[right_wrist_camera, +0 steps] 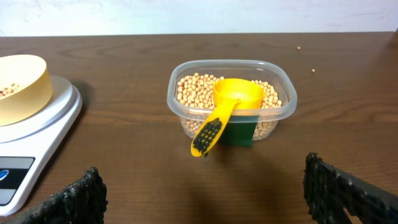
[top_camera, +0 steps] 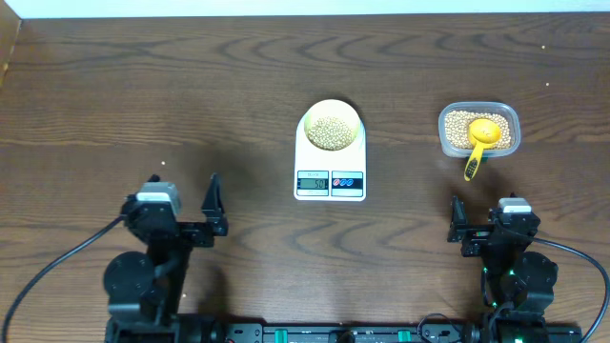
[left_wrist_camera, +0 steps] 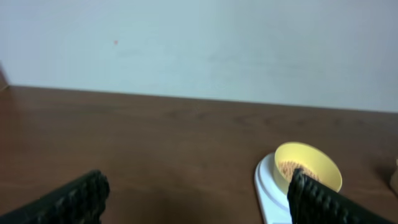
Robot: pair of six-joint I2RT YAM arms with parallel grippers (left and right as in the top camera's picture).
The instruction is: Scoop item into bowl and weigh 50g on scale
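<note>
The pale-yellow bowl holds tan beans and stands on the white scale, whose display is lit. The bowl also shows in the left wrist view and the right wrist view. A clear tub of beans sits to the right, with a yellow scoop resting in it, handle over the near rim. My left gripper is open and empty at the near left. My right gripper is open and empty, near the table's front, below the tub.
The scale also shows in the wrist views. A green label is on the tub's front. A few stray beans lie on the wooden table beyond the tub. A pale wall stands behind the table.
</note>
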